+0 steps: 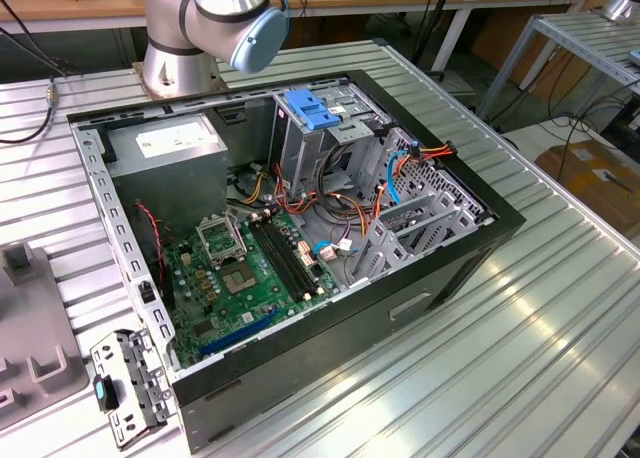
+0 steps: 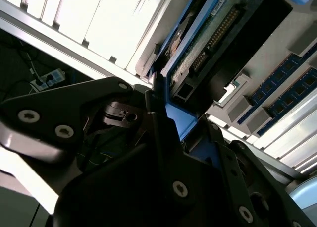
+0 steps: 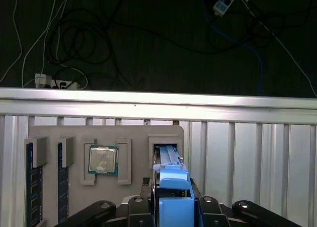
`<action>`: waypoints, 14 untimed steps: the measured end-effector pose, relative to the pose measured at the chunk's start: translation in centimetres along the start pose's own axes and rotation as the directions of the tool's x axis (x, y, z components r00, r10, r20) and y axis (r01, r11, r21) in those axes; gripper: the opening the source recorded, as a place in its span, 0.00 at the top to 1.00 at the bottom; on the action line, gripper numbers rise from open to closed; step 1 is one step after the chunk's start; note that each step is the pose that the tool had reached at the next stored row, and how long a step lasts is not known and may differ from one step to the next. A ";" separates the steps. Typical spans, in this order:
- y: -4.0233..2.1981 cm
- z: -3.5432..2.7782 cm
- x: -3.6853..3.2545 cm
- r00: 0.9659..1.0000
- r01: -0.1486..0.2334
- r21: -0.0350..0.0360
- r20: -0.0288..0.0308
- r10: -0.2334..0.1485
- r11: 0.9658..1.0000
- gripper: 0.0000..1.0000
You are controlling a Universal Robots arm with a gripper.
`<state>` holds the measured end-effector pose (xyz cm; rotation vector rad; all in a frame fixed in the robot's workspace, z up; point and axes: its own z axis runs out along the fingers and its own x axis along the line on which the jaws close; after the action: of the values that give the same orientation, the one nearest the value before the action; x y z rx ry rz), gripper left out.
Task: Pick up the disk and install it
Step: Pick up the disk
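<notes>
In both wrist views my gripper (image 3: 173, 207) (image 2: 181, 120) is shut on the blue end handle of the disk (image 3: 173, 180). The disk points away from the gripper, and its far end sits at a slot in a grey holder plate (image 3: 133, 133). In the second wrist view the disk's (image 2: 208, 38) green circuit-board underside and blue side rail show between the dark fingers (image 2: 154, 105). In the exterior view the open computer case (image 1: 470, 248) lies on the table, with a metal drive cage (image 1: 330, 138) at its far side.
The holder plate also carries a processor chip (image 3: 102, 160) and upright memory sticks (image 3: 30, 187). Beyond the ribbed table's edge (image 3: 158, 105), cables lie on a dark floor. Inside the case are a green motherboard (image 1: 250, 268), loose orange and blue cables (image 1: 420, 158) and a grey power supply (image 1: 170, 143). A blue plastic piece (image 1: 310, 108) tops the cage.
</notes>
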<state>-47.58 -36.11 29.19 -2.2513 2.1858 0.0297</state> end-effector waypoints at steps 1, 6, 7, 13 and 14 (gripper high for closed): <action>0.00 -0.02 0.00 1.000 0.000 0.000 0.000 0.000 1.000 0.63; 0.01 -0.67 -0.01 1.000 0.000 0.000 0.000 0.000 1.000 0.63; 0.01 -0.89 -0.01 1.000 0.000 0.000 -0.001 0.000 1.000 0.63; 0.02 -2.18 -0.04 1.000 0.000 0.000 -0.003 0.000 1.000 0.63; 0.03 -2.41 -0.04 1.000 0.000 0.000 -0.003 0.000 1.000 0.63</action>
<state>-47.58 -36.11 31.59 -2.2528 2.1873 0.0267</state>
